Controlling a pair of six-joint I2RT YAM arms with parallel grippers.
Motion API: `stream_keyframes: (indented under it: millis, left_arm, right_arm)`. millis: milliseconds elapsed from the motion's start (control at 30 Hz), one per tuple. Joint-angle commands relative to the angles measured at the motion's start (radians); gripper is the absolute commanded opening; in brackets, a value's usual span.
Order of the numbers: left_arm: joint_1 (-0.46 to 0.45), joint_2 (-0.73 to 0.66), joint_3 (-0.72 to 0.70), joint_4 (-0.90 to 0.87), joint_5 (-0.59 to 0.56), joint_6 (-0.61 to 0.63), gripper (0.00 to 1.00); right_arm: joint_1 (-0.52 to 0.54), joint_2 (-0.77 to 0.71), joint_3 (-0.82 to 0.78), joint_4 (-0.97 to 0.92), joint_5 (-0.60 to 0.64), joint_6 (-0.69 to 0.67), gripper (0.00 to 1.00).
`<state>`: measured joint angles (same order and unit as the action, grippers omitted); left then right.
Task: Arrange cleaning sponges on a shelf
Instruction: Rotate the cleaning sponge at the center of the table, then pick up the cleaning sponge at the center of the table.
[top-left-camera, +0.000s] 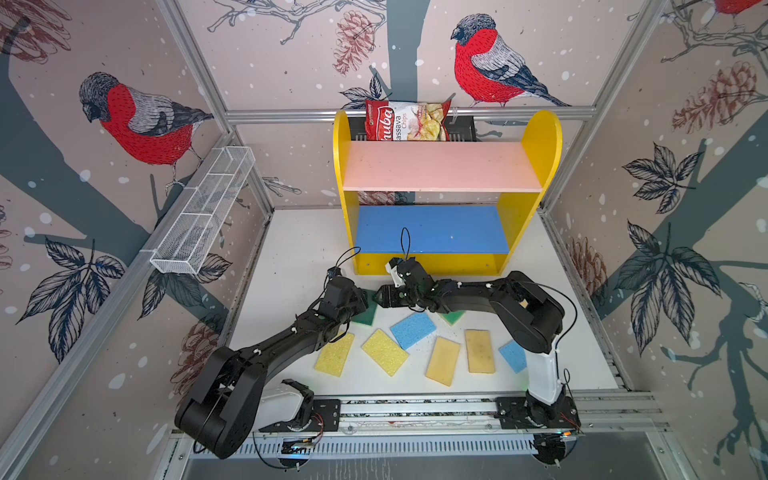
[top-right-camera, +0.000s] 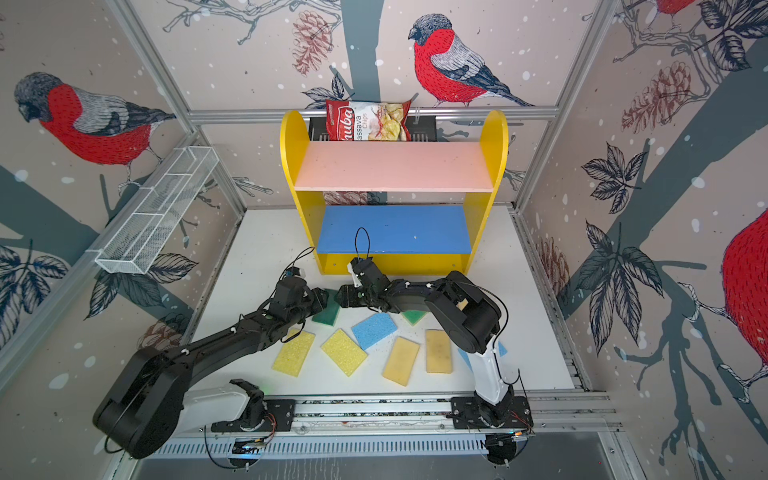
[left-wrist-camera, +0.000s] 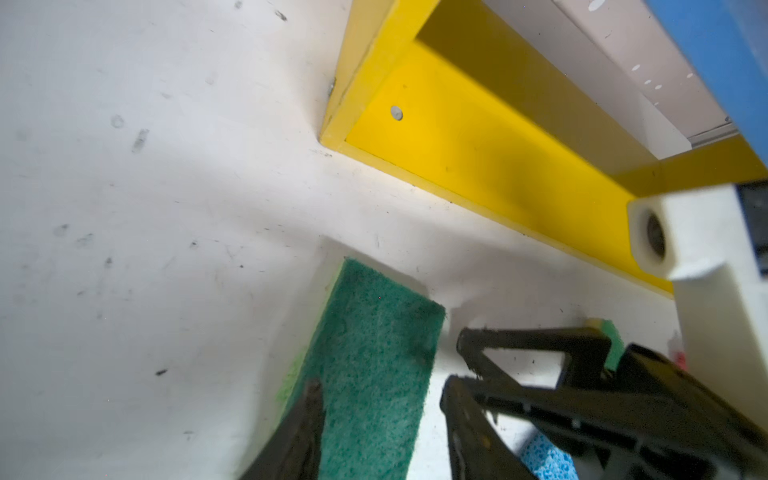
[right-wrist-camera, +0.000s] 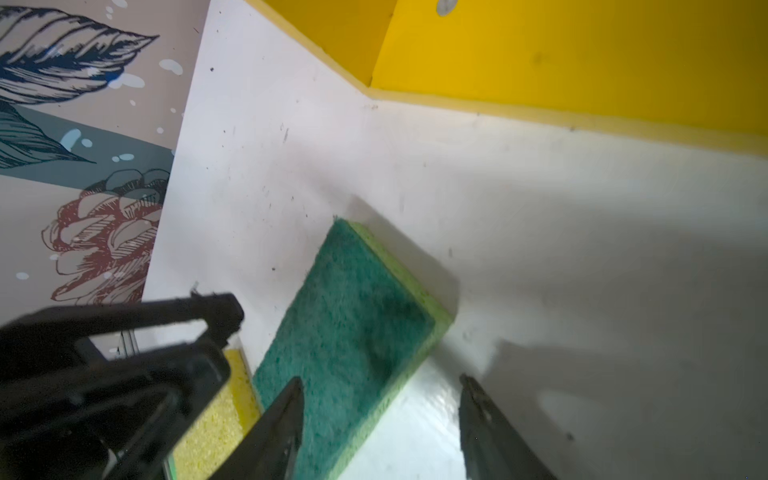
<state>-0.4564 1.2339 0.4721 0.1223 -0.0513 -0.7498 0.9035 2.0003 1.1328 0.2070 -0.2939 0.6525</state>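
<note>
The white bench (top-left-camera: 299, 257) is the biggest thing here. At the back of it stands the shelf (top-left-camera: 540, 141), with yellow sides, a pink board on top, a blue board in the middle and a yellow bottom. Two black arms reach in from the front rail, the left arm (top-left-camera: 282, 340) and the right arm (top-left-camera: 528, 311), and their tips almost meet just in front of the shelf. A white wire basket (top-left-camera: 203, 212) hangs on the side wall. A red chips bag (top-left-camera: 409, 120) sits up behind the shelf. The sponges all lie flat on the bench, in front of the shelf. There is a blue sponge (top-left-camera: 412, 329), two bright yellow sponges (top-left-camera: 335, 354) (top-left-camera: 385, 352), two tan sponges (top-left-camera: 443, 360) (top-left-camera: 480, 351), a light blue sponge (top-left-camera: 513, 355) half hidden by the right arm, and a green corner (top-left-camera: 454, 318) peeking out from under that arm. The dark green sponge (top-left-camera: 368, 313) lies right under the two tips. The left tool (top-left-camera: 365, 300) has its fingers apart, with one finger at the edge of the dark green sponge. The right tool (top-left-camera: 379, 297) is spread wide too. One of its fingers (right-wrist-camera: 286, 415) is over that sponge and one is over the bare bench. Neither tool is squeezing it.
</note>
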Motion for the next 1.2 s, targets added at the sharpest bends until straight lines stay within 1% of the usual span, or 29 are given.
stream_keyframes:
  millis: [0,33,133,300,400,467,533,600,633,700,800,833,933,1067,1167]
  left_arm:
    - [0.001,-0.014,-0.006,-0.042,-0.05,0.016,0.48]
    - [0.001,-0.016,-0.007,-0.054,-0.062,0.019,0.48]
    - [0.003,-0.009,-0.024,-0.053,-0.083,0.02,0.44]
    - [0.008,0.035,-0.038,-0.019,-0.024,0.026,0.32]
    - [0.007,0.073,-0.045,0.002,-0.007,0.019,0.32]
    - [0.008,0.093,-0.053,0.017,0.006,0.01,0.32]
    - [0.007,0.109,-0.068,0.044,0.02,-0.001,0.32]
    - [0.007,0.125,-0.075,0.074,0.039,-0.008,0.32]
    - [0.008,0.136,-0.074,0.087,0.058,-0.006,0.31]
    - [0.007,0.157,-0.065,0.116,0.103,-0.007,0.31]
    - [0.008,0.196,-0.046,0.163,0.163,-0.026,0.3]
    - [0.006,0.208,-0.033,0.169,0.175,-0.031,0.29]
    - [0.001,0.217,-0.001,0.167,0.19,-0.042,0.29]
    - [0.0,0.184,0.024,0.139,0.162,-0.027,0.3]
    - [-0.001,0.14,0.046,0.087,0.118,-0.005,0.39]
  right_arm:
    - [0.028,-0.019,-0.016,-0.017,0.037,-0.006,0.59]
    - [0.038,-0.019,-0.015,-0.017,0.038,-0.002,0.58]
    - [0.067,-0.008,0.005,-0.019,0.039,0.003,0.56]
    - [0.088,0.052,0.054,-0.04,0.025,0.006,0.5]
    - [0.086,0.087,0.069,-0.037,0.012,0.02,0.49]
    - [0.081,0.1,0.073,-0.033,0.004,0.036,0.52]
    - [0.074,0.1,0.064,-0.012,-0.008,0.051,0.53]
    - [0.069,0.097,0.059,0.005,-0.013,0.058,0.52]
    - [0.065,0.097,0.06,0.008,-0.011,0.059,0.51]
    - [0.059,0.097,0.062,0.015,-0.011,0.063,0.44]
    - [0.049,0.095,0.062,0.027,-0.009,0.071,0.29]
    - [0.045,0.094,0.062,0.029,-0.007,0.075,0.23]
    - [0.034,0.086,0.056,0.025,0.004,0.081,0.12]
    - [0.011,0.062,0.042,0.022,0.027,0.069,0.06]
    - [-0.016,0.046,0.04,0.009,0.049,0.048,0.03]
